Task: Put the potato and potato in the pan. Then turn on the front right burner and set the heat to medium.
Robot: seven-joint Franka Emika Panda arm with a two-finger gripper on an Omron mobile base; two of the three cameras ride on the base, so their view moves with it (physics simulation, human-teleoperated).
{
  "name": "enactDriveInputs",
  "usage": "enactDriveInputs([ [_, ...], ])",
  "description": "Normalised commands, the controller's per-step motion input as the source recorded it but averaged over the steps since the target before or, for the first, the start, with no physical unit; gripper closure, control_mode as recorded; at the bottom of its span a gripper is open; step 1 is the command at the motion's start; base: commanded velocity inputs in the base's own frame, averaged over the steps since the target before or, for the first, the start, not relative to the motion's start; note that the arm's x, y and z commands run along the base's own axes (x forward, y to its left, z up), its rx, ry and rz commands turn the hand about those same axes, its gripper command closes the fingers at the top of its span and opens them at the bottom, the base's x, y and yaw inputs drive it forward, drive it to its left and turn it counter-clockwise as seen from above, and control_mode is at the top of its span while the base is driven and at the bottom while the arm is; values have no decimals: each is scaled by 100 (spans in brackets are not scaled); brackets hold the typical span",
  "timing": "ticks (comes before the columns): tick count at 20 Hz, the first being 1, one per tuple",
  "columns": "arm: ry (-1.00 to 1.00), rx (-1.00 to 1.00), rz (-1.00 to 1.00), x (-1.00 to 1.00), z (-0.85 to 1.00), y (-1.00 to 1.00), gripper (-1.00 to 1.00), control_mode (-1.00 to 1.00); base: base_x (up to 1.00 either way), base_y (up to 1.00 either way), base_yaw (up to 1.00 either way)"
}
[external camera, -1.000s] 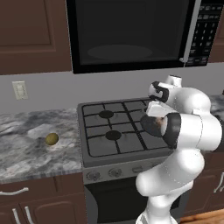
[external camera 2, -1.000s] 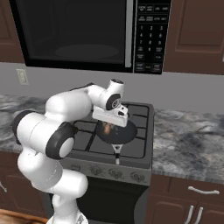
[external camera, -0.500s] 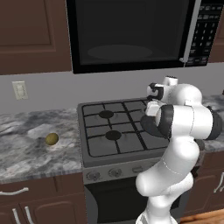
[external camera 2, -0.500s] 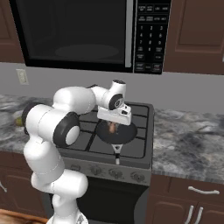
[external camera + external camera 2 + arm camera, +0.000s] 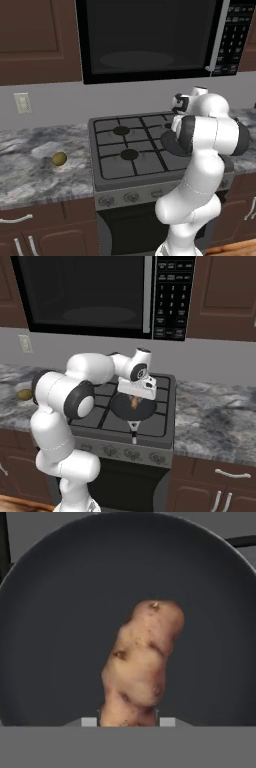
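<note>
The pan [image 5: 124, 411] sits on the stove's front right burner, its thin handle [image 5: 133, 429] pointing toward the front edge. Just above the pan hangs my gripper [image 5: 135, 398], shut on the elongated orange-brown potato [image 5: 134, 402]. The hand view looks straight down on this potato [image 5: 141, 662], over the middle of the dark pan floor [image 5: 55, 637], with its lower end clamped in my gripper [image 5: 128, 721]. The round olive-yellow potato [image 5: 59, 159] lies on the counter left of the stove, also visible as a small lump [image 5: 24, 394] at the left edge.
The gas stove [image 5: 125, 150] has black grates and a row of knobs [image 5: 131, 455] along its front panel. A microwave [image 5: 150, 35] hangs above it. Grey marble counter [image 5: 30, 170] runs on both sides, with dark cabinets below.
The arm's elbow has swung over while the hand stayed above the pan, drifting slightly right. The long potato is still gripped.
</note>
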Motion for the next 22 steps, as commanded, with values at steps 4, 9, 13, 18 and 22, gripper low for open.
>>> enactDriveInputs([
  [4,5,-1,-2,7,-46,-5,100,-100,0,0,0],
  [9,0,-1,-1,0,-19,0,-100,-100,0,0,0],
  [13,-1,0,0,-5,0,0,-100,-100,0,0,0],
  [18,-2,0,0,-17,1,4,-100,-100,0,0,0],
  [22,-4,0,1,-19,27,37,-100,-100,0,0,0],
])
